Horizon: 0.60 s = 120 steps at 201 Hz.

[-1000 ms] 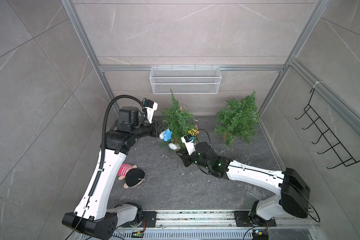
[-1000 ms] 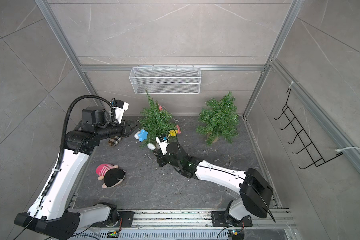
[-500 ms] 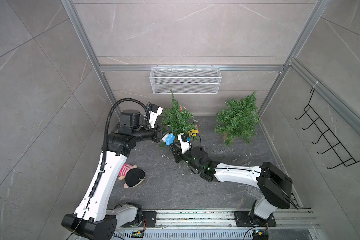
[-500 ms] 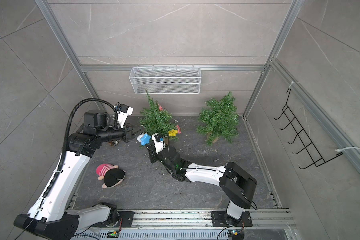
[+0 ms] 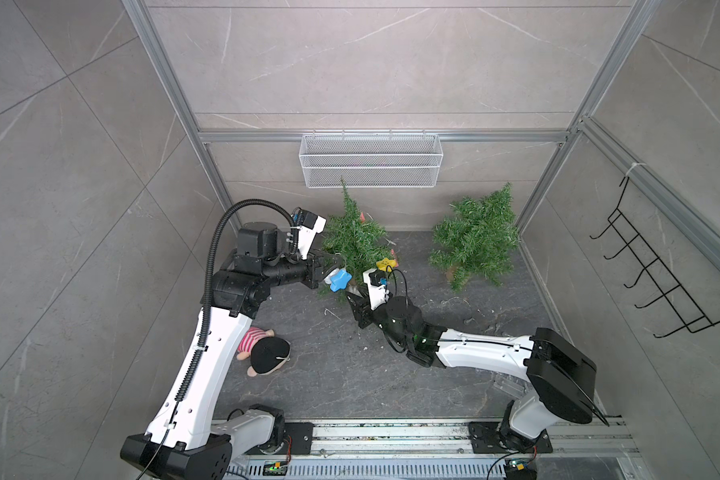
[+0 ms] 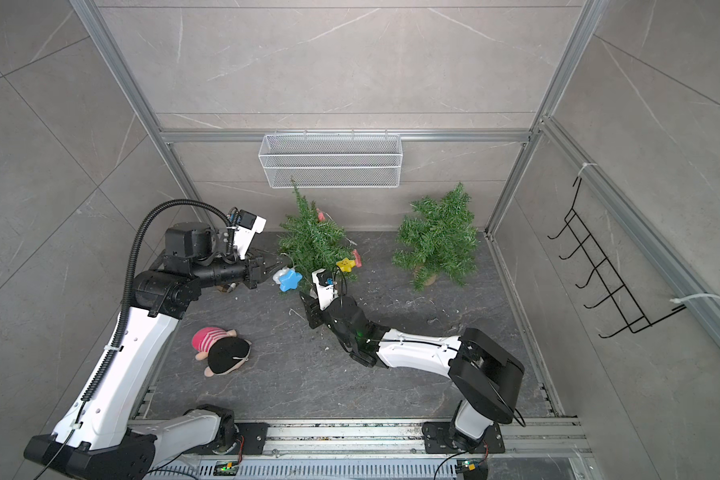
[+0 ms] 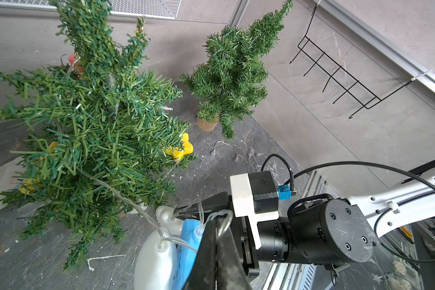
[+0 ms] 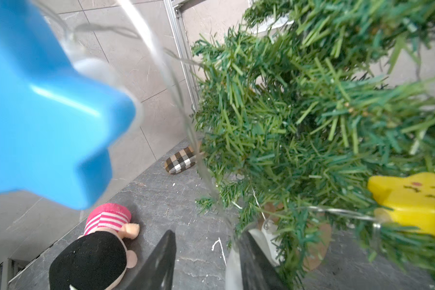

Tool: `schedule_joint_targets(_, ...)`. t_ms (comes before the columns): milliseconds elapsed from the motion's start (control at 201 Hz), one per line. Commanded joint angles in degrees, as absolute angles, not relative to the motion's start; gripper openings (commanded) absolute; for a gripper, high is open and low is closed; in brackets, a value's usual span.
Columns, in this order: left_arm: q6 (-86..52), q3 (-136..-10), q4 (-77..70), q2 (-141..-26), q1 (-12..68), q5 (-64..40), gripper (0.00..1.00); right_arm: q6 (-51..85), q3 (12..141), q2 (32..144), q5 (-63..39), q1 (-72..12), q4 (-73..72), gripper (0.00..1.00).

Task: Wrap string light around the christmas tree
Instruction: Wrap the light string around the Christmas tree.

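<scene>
The christmas tree (image 5: 356, 239) (image 6: 312, 241) stands at the back with the string light (image 7: 126, 198) partly wound through its branches; a yellow star (image 5: 385, 263) (image 8: 412, 200) hangs at its lower right. My left gripper (image 5: 330, 266) (image 7: 216, 226) is shut on the clear wire of the string light, just left of the tree. A blue star (image 6: 289, 279) (image 7: 189, 241) and a white star (image 7: 156, 253) dangle beside it. My right gripper (image 5: 350, 299) (image 8: 204, 251) sits in front of the tree, open, with the wire running past one finger (image 8: 249, 261).
A second, bare tree (image 5: 474, 241) stands at the back right. A plush doll (image 5: 265, 353) lies on the floor front left, a checkered pouch (image 8: 181, 160) near the left wall. A wire basket (image 5: 371, 160) hangs on the back wall, a black hook rack (image 5: 657, 270) on the right wall.
My right gripper's jaws have spread apart and it has moved slightly toward the tree. My left gripper has carried the wire and stars slightly right, toward the tree.
</scene>
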State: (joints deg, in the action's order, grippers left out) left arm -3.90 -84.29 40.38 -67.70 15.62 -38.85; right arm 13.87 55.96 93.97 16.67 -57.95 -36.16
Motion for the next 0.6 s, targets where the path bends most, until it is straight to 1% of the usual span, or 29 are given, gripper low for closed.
schedule_joint_targets(0,-2.41,-83.89,38.59,-65.73,15.70,-40.74,0.00,11.21,60.23,95.24,20.56,-58.10,-34.48,0.44)
schedule_joint_targets(40,-2.21,-83.70,38.70,-65.58,15.64,-40.78,0.00,10.99,60.74,95.42,21.07,-58.05,-34.33,0.43)
schedule_joint_targets(100,-2.05,-83.47,38.67,-65.31,15.65,-40.78,0.00,10.11,62.58,96.08,20.46,-57.83,-32.34,0.37)
schedule_joint_targets(199,-1.58,-83.28,38.59,-64.92,15.60,-39.81,0.00,9.49,64.52,97.53,21.02,-57.78,-28.61,0.24)
schedule_joint_targets(314,-1.34,-83.26,38.63,-64.52,15.64,-38.37,0.00,9.57,61.77,96.54,21.56,-57.60,-29.00,0.09)
schedule_joint_targets(393,-1.17,-83.27,38.62,-64.12,15.49,-36.76,0.00,9.06,60.20,94.52,20.71,-57.57,-28.72,0.01)
schedule_joint_targets(493,-0.30,-82.64,38.96,-63.54,15.47,-31.94,0.00,8.08,59.87,90.91,16.26,-57.57,-23.43,0.00)
schedule_joint_targets(592,1.61,-80.51,41.24,-63.66,15.47,-19.84,0.00,6.15,62.13,87.66,9.02,-57.66,-11.41,0.00)
